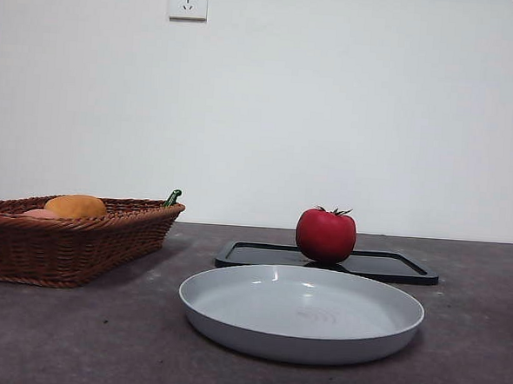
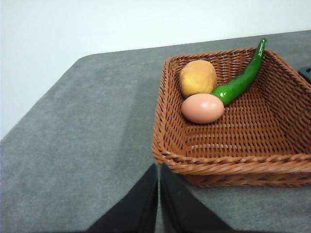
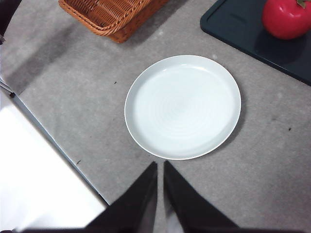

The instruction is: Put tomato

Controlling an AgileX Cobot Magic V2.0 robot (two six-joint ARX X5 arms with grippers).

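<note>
Grey table [image 1: 73, 337] – tomato [image 1: 325, 235] on black tray [image 1: 391, 266]

Open air surrounds the tomato [image 1: 325, 235] on the black tray [image 1: 391, 266], with nothing above or beside it. The grey plate [image 1: 301, 312] lies on the surface [image 1: 73, 337] just in front of the tray and is low-rimmed, so it obstructs only a level approach from the front. The wicker basket [image 1: 61, 250] stands well apart to one side, with bare surface between it and the plate.
</note>
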